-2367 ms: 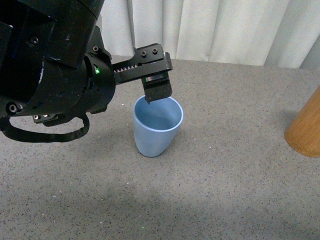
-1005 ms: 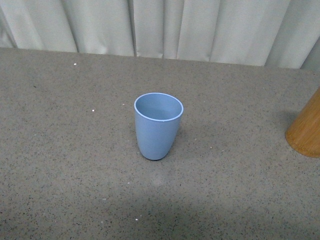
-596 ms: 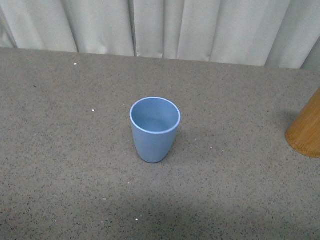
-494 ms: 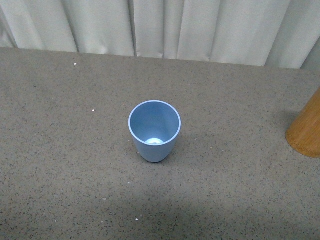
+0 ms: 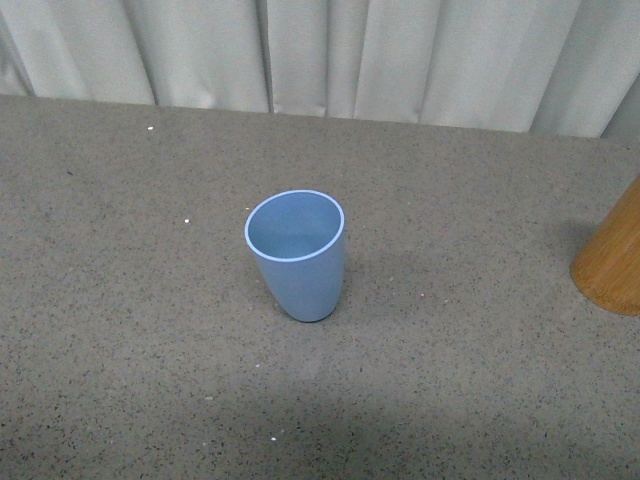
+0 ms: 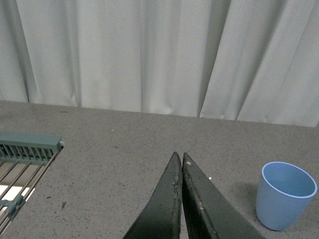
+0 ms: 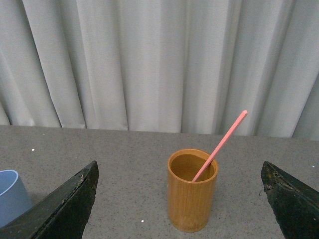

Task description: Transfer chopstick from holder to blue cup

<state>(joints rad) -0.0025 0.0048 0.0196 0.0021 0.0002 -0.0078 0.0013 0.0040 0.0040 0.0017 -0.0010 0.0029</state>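
The blue cup [image 5: 297,256] stands mid-table in the front view, leaning to the left, with nothing visible inside it. The orange-brown holder [image 5: 611,262] is cut off by the right edge there. In the right wrist view the holder [image 7: 192,195] stands upright with one salmon-pink chopstick [image 7: 222,143] leaning out of it. My right gripper [image 7: 179,166] is open, its fingers wide on either side of the holder and short of it. My left gripper [image 6: 178,156] is shut on nothing, off to the side of the blue cup [image 6: 285,194]. Neither arm shows in the front view.
A green wire rack [image 6: 26,153] lies at the table's edge in the left wrist view. Pale curtains [image 5: 330,50] hang behind the speckled grey table [image 5: 150,330]. The blue cup's edge [image 7: 10,198] shows beside a right finger.
The left arm, at the cup's rim earlier, has left the front view. The cup has rocked since, from leaning right to leaning left.
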